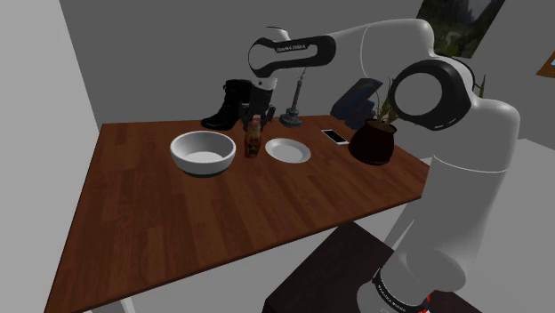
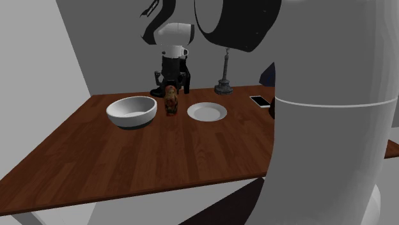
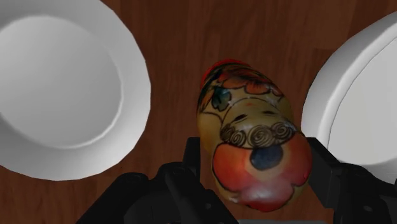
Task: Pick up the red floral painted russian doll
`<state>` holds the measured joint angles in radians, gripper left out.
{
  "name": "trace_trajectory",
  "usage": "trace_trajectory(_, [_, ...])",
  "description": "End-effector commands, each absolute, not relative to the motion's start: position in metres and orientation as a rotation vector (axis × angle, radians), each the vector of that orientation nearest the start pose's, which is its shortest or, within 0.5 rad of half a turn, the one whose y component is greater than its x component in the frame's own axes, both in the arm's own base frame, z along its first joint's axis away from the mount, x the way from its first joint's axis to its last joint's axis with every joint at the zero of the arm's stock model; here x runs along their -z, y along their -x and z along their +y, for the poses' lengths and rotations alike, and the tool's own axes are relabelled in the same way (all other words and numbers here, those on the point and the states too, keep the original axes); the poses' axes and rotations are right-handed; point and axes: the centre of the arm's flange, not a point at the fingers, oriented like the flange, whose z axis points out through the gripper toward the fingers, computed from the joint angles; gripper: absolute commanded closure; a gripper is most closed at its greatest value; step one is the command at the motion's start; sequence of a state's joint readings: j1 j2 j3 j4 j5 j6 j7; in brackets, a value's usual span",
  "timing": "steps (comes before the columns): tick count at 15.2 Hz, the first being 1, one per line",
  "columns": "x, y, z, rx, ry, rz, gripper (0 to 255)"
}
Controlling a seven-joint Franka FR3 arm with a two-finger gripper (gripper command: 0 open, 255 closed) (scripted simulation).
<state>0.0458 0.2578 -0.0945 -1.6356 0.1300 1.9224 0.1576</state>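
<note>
Firstly, at the shoulder view's left, find a white bowl on the dark wooden table. Just beside it, to the right, see the red floral doll standing upright on bare wood, between that bowl and a white plate, touching neither. Directly above, note the black gripper lowered over the doll's head, fingers parted narrowly and flanking its sides in the wrist view. Cannot tell contact from near-contact there, so best treated as not yet gripped. Further right, pass a phone and a dark plant pot, both well apart from the work. Beware of closing high on the rounded head: likely to squeeze the doll down and out, or tip it against the bowl's rim. Beware also of closing off-centre, shoving it sideways toward the plate. Avoid lifting before a firm clasp, for fear of dropping it.
</note>
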Motion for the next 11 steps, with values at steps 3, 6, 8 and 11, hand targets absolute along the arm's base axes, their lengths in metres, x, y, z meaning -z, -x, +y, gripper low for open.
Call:
trace_trajectory(3, [-0.492,-0.641,-0.017,0.038,3.018,0.373,255])
trace_trajectory(6, [-0.508,-0.641,-0.017,0.038,3.018,0.373,255])
trace_trajectory(8, [-0.519,-0.641,-0.017,0.038,3.018,0.373,255])
trace_trajectory(11, [-0.525,-0.641,-0.017,0.038,3.018,0.373,255])
